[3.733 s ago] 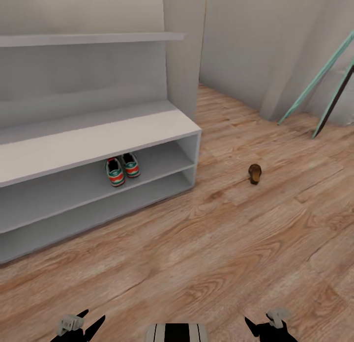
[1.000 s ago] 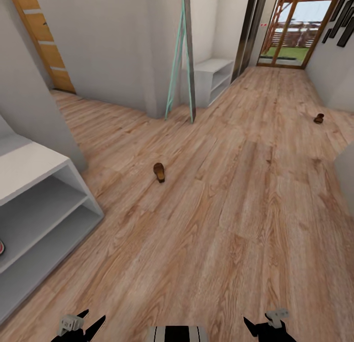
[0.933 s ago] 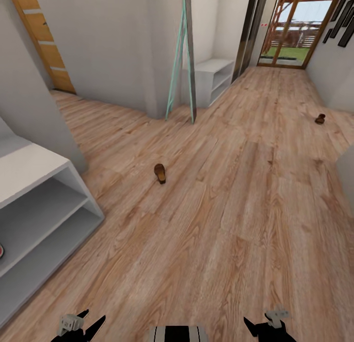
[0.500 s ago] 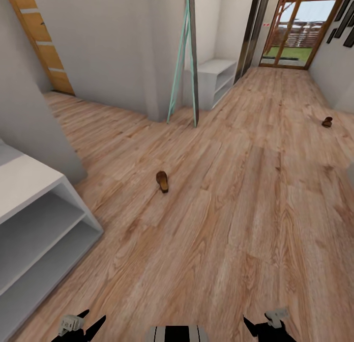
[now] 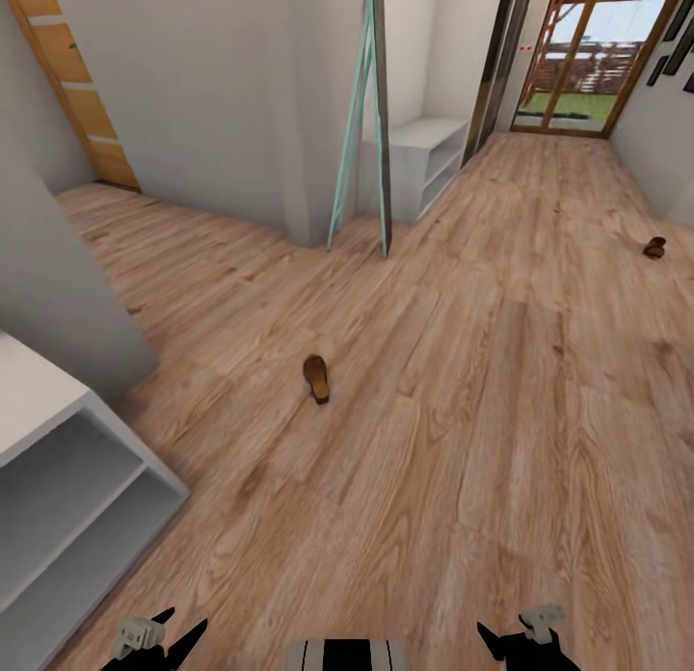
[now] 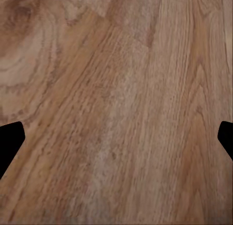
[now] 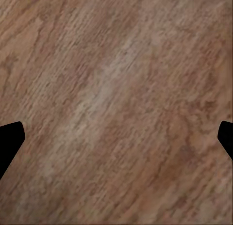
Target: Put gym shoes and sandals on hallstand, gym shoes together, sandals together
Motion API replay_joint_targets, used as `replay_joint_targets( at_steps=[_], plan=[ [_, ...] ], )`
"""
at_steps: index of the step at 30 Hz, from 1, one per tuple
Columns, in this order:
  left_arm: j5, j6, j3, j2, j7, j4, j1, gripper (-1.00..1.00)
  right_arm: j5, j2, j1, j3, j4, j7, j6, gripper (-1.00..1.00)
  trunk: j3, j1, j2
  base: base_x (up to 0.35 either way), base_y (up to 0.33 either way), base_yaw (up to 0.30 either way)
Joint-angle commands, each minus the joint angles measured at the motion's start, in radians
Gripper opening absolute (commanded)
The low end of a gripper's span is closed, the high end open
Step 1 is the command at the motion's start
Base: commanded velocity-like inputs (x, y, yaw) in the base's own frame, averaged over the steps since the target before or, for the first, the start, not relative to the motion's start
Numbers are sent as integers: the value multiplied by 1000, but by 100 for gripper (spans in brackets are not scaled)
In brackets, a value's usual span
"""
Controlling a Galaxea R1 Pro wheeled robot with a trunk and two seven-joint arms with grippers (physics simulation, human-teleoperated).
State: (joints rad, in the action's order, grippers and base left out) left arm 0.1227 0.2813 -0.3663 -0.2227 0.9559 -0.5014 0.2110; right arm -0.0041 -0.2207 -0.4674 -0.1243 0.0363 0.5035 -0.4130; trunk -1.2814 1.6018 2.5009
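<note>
On the light wood-grain corridor floor [image 5: 463, 440], roughly in the middle of the head view, lies one brown sandal [image 5: 316, 378], flat on the planks with bare floor all round it. Its mate, a second brown sandal [image 5: 654, 249], sits far off toward the right edge, close to the right-hand wall and well apart from the first. At the left edge stands the end of the pale grey hallstand [image 5: 58, 478], with a flat top and two open tiers below; the part of the tiers that shows holds nothing. Farther down the corridor, a teal and grey leaning frame [image 5: 371, 121] stands against a wall corner, and just behind it is a smaller white bench [image 5: 424, 160] with open shelves. A glazed door with a wooden frame [image 5: 588, 54] closes the far end, and a wooden door [image 5: 72, 83] stands at the far left. Low at the bottom of the head view, the left gripper [image 5: 154, 637] and right gripper [image 5: 528, 634] hang above the floor, near the robot's striped trunk [image 5: 347, 654]. Both wrist views show dark fingertips spread wide at the picture's edges, with only wood grain between them, so each gripper is agape and holds nothing.
</note>
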Motion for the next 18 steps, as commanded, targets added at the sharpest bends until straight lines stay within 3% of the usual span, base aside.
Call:
replay_joint_targets(
  at_steps=[1, 18],
  plan=[
    [1, 4, -2, 0, 4, 1, 1, 100, 0, 0, -1, -8, -1, 7, -1, 100, -1, 0, 0, 338, 0, 0],
    [2, 4, -2, 0, 4, 0, 1, 100, 0, 0, -1, -8, -1, 7, -1, 100, -1, 0, 0, 338, 0, 0]
  ],
)
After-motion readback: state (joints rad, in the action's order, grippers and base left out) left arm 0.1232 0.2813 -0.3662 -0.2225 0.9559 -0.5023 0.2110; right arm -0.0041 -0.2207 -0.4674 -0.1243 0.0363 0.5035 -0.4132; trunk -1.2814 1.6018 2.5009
